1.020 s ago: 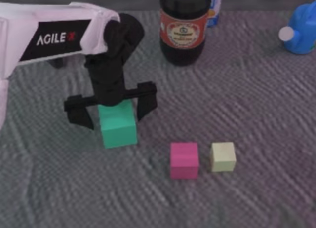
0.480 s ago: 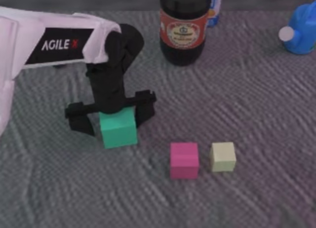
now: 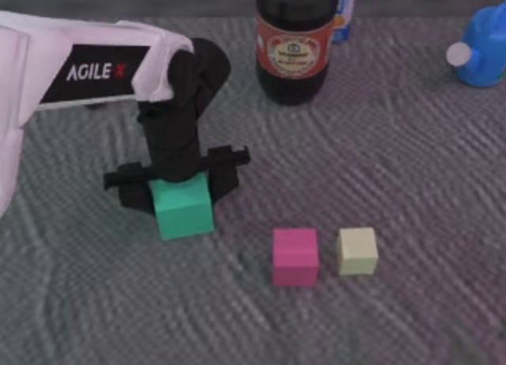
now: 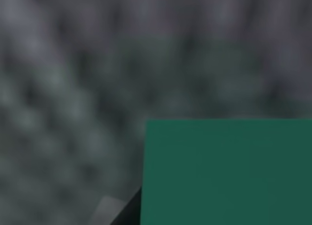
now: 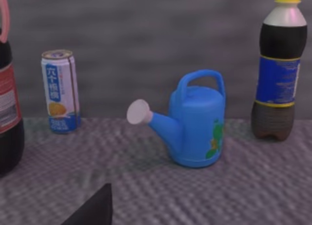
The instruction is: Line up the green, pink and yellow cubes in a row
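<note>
Now my left end effector (image 3: 178,183) pinches the green cube (image 3: 183,209) — lift straight, then set it squarely left of the pink cube (image 3: 295,256).

Left arm reaching in from the top view's left edge, white link marked AGILEX lying roughly level, black wrist turned straight down. Left gripper (image 3: 179,183) low over the desk's left half, fingers (image 3: 224,170) pointing down and drawn in against two opposite sides of the green cube (image 3: 183,206), one at each flank, crossbar level above it. Right arm out of the top view; only a dark fingertip (image 5: 92,210) of the right gripper visible in its own wrist view, parked apart from the work.
</note>
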